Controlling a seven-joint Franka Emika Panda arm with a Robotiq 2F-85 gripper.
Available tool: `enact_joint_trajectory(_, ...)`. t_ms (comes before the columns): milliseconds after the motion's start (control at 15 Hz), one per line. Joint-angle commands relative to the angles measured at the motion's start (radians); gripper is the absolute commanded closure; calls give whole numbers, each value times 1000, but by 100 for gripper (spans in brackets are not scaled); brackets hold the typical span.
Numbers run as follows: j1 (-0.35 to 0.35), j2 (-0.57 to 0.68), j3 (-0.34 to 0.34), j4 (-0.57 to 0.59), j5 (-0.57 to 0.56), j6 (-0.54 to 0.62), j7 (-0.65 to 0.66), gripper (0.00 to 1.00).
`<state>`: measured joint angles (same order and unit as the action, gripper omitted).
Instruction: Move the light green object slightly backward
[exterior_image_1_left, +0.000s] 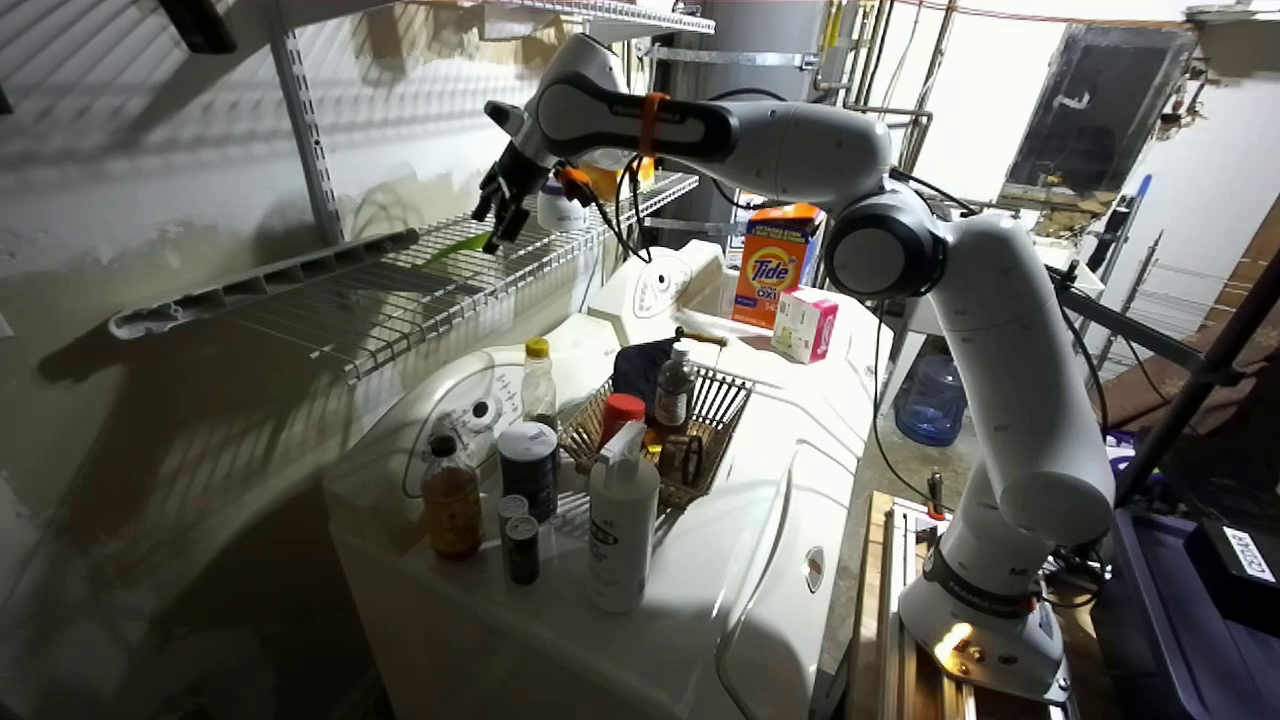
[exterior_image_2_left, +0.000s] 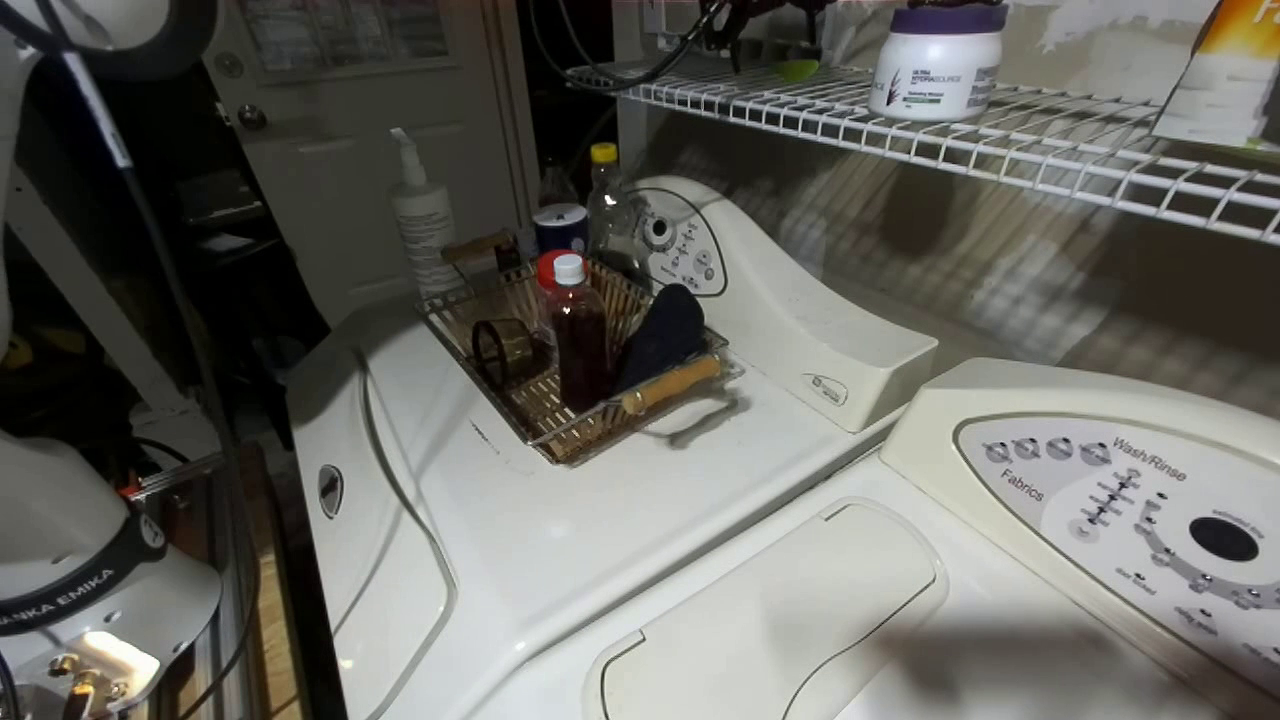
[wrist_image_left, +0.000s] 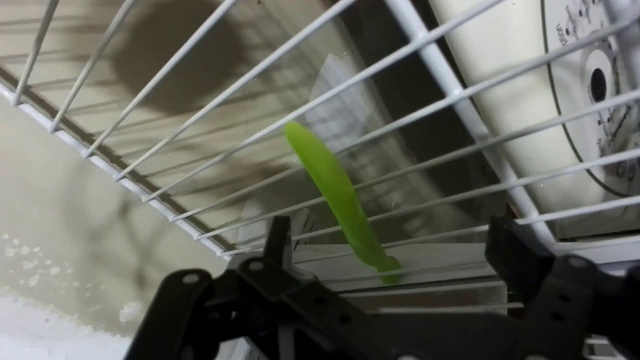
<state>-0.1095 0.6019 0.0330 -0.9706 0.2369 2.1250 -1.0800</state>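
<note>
The light green object (wrist_image_left: 340, 195) is a flattish, elongated, slightly curved piece lying across the wires of the white wire shelf (exterior_image_2_left: 1060, 172). It also shows in both exterior views, small and partly hidden, near the gripper (exterior_image_1_left: 458, 248) (exterior_image_2_left: 797, 70). My gripper (wrist_image_left: 392, 232) is open, with its two dark fingers wide apart in the wrist view. The near, narrow end of the green object appears between the fingers, and neither finger touches it in that view. In an exterior view the gripper (exterior_image_1_left: 490, 230) points down just above the shelf.
A white jar with a purple lid (exterior_image_2_left: 935, 65) stands on the shelf close to the gripper. An orange and white box (exterior_image_2_left: 1225, 85) stands farther along it. A long grey strip (exterior_image_1_left: 265, 275) lies along the wall side. Bottles and a basket (exterior_image_1_left: 725, 420) stand on the machine below.
</note>
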Motion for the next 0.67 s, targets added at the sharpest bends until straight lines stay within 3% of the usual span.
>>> enact_joint_trajectory(0,-7,58,8,84,18,-3,14,25)
enact_joint_trajectory(67,-7,65,8,92,17,-4,16,26)
enact_joint_trajectory(600,-6,98,4,132,9,-7,29,84)
